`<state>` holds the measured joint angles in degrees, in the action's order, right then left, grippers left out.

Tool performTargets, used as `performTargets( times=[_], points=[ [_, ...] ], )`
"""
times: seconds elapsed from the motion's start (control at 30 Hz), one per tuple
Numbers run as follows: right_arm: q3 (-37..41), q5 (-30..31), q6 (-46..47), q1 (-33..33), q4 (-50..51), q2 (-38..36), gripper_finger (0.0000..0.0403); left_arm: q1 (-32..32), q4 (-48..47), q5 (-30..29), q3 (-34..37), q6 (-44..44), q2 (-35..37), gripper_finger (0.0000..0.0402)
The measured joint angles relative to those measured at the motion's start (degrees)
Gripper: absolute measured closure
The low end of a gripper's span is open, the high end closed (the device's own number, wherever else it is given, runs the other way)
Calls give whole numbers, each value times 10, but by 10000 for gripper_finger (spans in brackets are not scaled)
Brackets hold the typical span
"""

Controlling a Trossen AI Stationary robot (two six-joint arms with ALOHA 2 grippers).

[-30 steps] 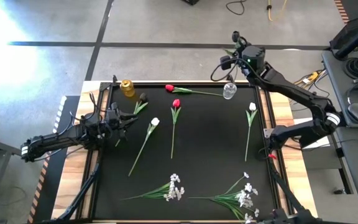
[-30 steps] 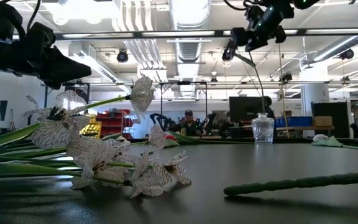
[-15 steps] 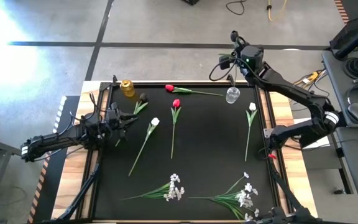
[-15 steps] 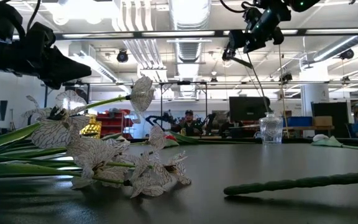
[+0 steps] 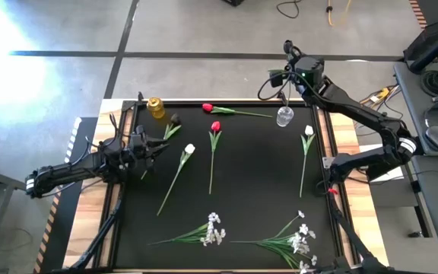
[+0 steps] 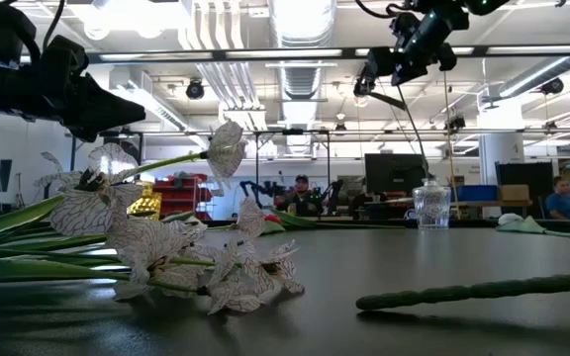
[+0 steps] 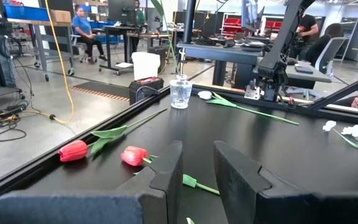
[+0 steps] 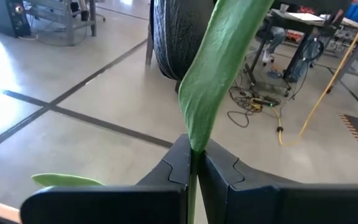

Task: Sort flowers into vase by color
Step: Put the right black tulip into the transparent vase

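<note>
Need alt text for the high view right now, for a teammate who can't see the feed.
Top-down view of a black table: the right gripper, shut on a flower stem, holds it over the clear glass vase at the far edge. The left gripper waits near the left side. Red, white and dark tulips lie scattered, with white blossom sprays along the near edge.

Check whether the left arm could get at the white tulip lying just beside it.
Probably yes: the left hand is empty, and bare mat separates it from the white tulip.
</note>
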<state>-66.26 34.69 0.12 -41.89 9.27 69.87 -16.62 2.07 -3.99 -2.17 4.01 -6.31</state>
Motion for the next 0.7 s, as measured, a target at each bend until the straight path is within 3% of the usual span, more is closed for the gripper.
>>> performTargets(
  times=[0.7],
  points=[
    [0,-1,95,23,161,-2,390,0,0,0,0,0,0,326]
  ],
)
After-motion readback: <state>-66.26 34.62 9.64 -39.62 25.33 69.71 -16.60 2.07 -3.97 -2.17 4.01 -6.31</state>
